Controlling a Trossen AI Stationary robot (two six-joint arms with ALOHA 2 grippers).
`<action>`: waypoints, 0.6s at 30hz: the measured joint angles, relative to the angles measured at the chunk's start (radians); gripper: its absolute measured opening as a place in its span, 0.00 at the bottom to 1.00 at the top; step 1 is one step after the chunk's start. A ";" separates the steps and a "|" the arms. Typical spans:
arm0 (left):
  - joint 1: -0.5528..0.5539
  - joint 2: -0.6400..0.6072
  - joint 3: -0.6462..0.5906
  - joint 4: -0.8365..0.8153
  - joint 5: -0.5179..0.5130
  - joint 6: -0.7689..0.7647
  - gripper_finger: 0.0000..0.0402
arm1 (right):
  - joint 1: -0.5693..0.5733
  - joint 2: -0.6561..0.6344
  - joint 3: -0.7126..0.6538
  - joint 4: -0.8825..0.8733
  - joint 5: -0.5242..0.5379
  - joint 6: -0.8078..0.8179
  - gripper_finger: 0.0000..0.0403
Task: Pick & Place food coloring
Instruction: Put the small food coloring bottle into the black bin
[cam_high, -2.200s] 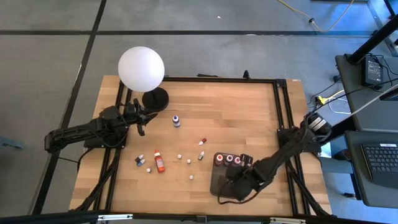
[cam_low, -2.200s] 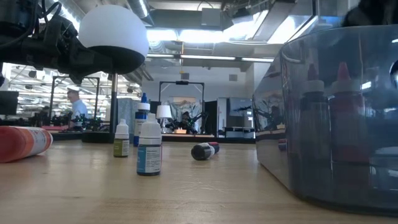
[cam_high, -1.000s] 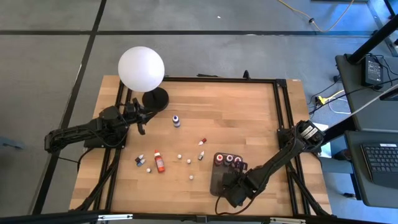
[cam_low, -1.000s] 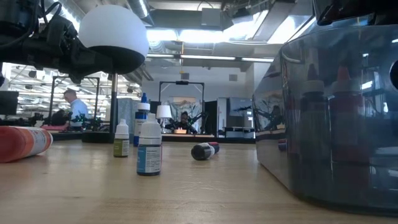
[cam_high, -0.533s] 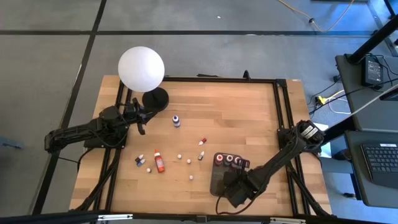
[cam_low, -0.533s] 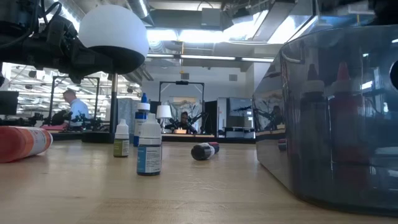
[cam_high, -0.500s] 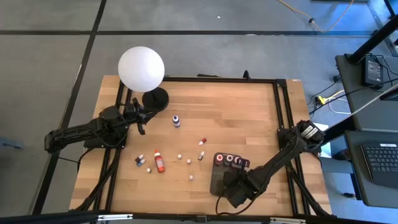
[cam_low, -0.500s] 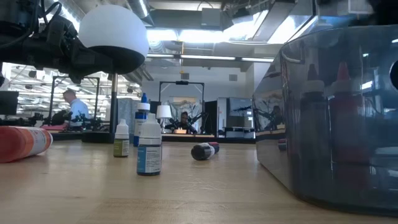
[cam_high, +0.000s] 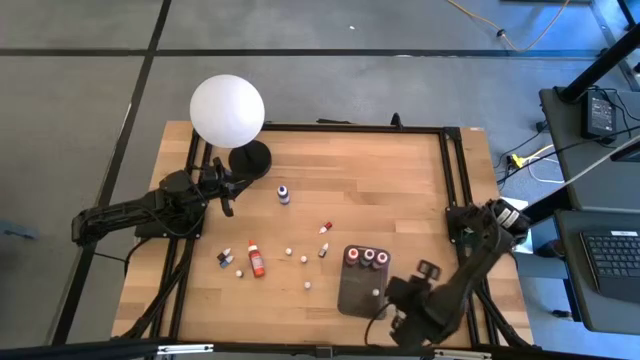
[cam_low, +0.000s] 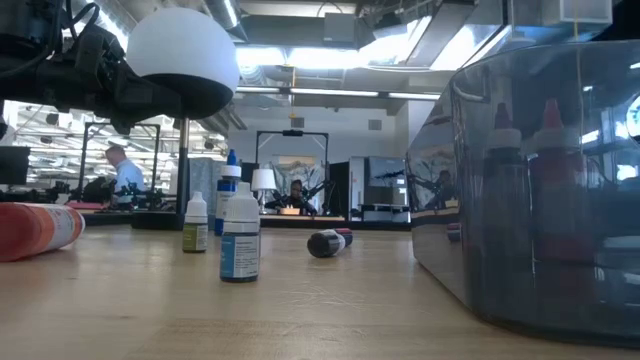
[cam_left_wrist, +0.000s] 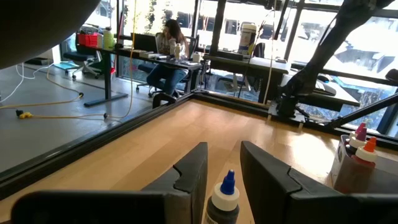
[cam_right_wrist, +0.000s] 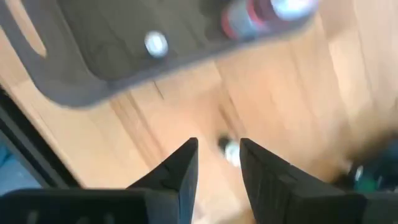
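The food coloring is a set of tiny dropper bottles with white, red or blue caps. Three stand in a row (cam_high: 367, 256) at the far end of the dark tray (cam_high: 352, 295), which sits near the front edge of the surface (cam_high: 400, 190), right of middle; a fourth white cap (cam_high: 376, 292) shows alone in the tray. Most of the rest are scattered left of the tray: a blue-capped bottle (cam_high: 283, 193) toward the middle, an orange one (cam_high: 257, 259) lying flat, two small ones (cam_high: 226, 258) beside it, and two (cam_high: 324, 238) nearer the tray, with loose white specks around. The surface is pale wood in a black frame, on a grey floor; a white globe lamp (cam_high: 227, 110) stands at the far left corner. The left hand (cam_high: 228, 196), narrowly parted and empty, hovers near the lamp. The right hand (cam_high: 403, 318) is at the front edge beside the tray, slightly parted, holding nothing.
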 joint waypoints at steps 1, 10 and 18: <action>0.000 0.000 0.000 0.000 0.000 0.000 0.23 | 0.013 0.000 -0.003 0.000 -0.001 0.047 0.30; 0.000 0.000 0.000 0.000 0.000 0.000 0.23 | 0.087 -0.016 -0.055 -0.008 -0.004 0.262 0.30; 0.000 0.000 0.000 0.019 -0.044 0.000 0.23 | 0.095 -0.219 -0.285 0.104 0.003 0.322 0.30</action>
